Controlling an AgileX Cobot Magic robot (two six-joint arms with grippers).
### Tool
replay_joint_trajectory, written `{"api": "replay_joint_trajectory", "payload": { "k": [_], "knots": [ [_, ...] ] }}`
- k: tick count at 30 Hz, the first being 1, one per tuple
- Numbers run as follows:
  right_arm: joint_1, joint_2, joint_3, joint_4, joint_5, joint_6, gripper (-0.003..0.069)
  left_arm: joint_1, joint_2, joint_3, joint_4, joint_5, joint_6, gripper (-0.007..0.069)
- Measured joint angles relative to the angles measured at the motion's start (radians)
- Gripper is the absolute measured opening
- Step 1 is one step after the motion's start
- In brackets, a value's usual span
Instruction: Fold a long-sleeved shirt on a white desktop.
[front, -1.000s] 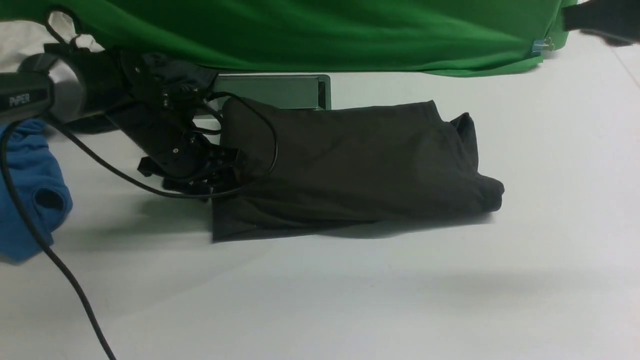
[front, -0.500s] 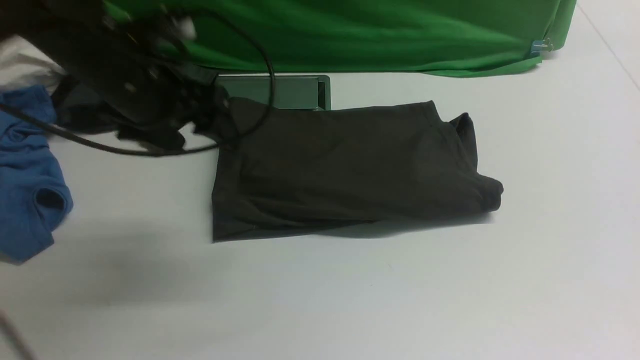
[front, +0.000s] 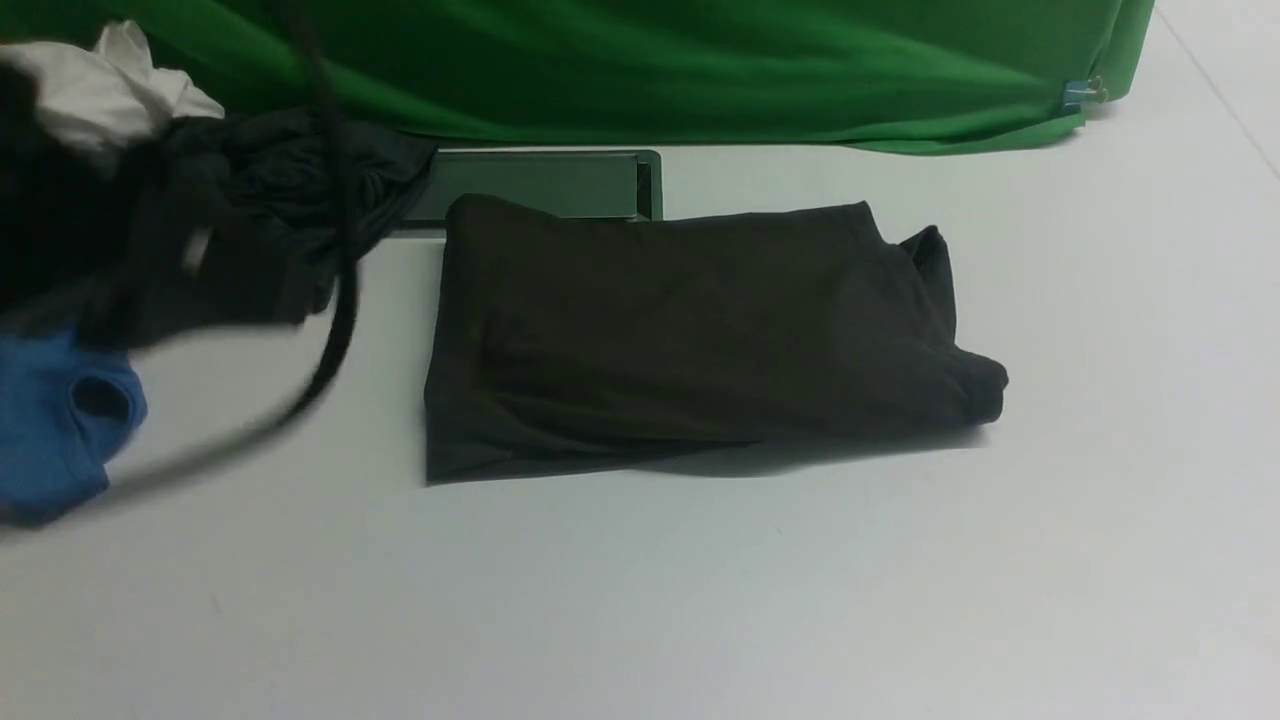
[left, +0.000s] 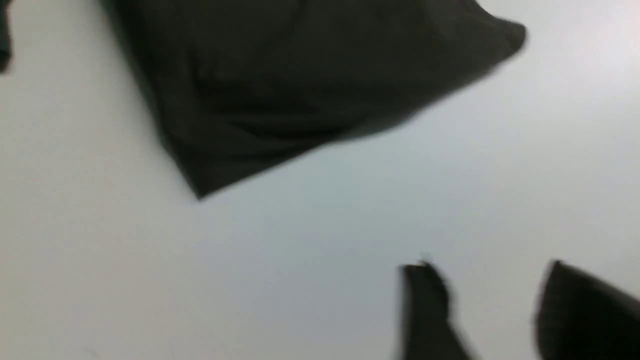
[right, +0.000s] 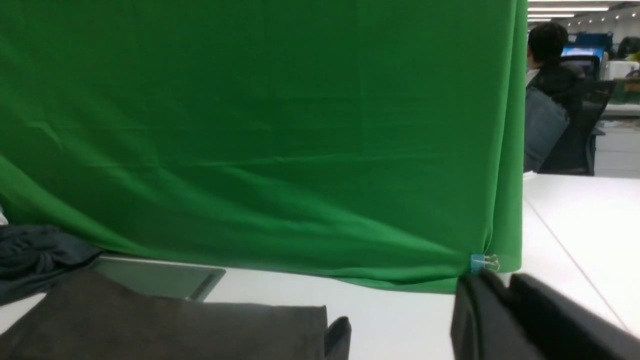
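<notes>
Long-sleeved shirt (front: 690, 340) lies folded mid-tabletop (front: 700, 600), seemingly finished; left claw (left: 490, 310) at nine o'clock parted, empty; right claw (right: 505, 300) together, empty

The white desktop (front: 1100, 350) carries the long-sleeved shirt (front: 690, 330), folded into a dark, roughly rectangular bundle lying flat near its middle. At the far edge a green cloth backdrop (front: 700, 70) drapes down onto the surface, and a flat grey-green panel (front: 540, 185) lies just in front of it, with the shirt's far edge overlapping it. On the left side lie a crumpled dark grey garment (front: 280, 200), a blue garment (front: 60, 420) and a bunched white cloth (front: 110, 85).
</notes>
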Motion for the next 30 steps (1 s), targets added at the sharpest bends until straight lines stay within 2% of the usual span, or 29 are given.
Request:
{"api": "replay_joint_trajectory", "payload": {
  "k": [2, 3, 5, 13, 21, 26, 27, 28, 30],
  "knots": [
    [0.000, 0.000, 0.000, 0.000, -0.004, 0.000, 0.0067, 0.000, -0.100, 0.083, 0.001, -0.016, 0.016, 0.0110],
    [0.000, 0.000, 0.000, 0.000, -0.005, 0.000, 0.0071, 0.000, -0.134, 0.110, 0.007, -0.027, 0.019, 0.0067],
    [0.000, 0.000, 0.000, 0.000, -0.005, 0.000, 0.0078, 0.000, -0.195, 0.152, 0.022, -0.043, 0.022, 0.0031],
    [0.000, 0.000, 0.000, 0.000, -0.005, 0.000, 0.0094, 0.000, -0.404, 0.203, 0.045, -0.057, 0.041, 0.0017],
    [0.000, 0.000, 0.000, 0.000, -0.008, 0.001, 0.0106, 0.000, -0.453, 0.219, 0.049, -0.092, 0.048, 0.0017],
    [0.000, -0.001, 0.000, 0.000, -0.008, 0.001, 0.0115, 0.025, -0.491, 0.330, 0.152, -0.377, 0.083, 0.0017],
    [0.000, -0.001, 0.000, 0.000, -0.008, 0.001, 0.0118, 0.036, -0.515, 0.391, 0.199, -0.477, 0.067, 0.0017],
    [0.000, -0.001, 0.000, 0.000, -0.008, 0.001, 0.0119, 0.037, -0.519, 0.400, 0.207, -0.494, 0.063, 0.0017],
    [0.000, -0.001, 0.000, 0.000, -0.008, 0.001, 0.0126, 0.042, -0.584, 0.541, 0.314, -0.705, 0.005, 0.0017]
  ]
}}
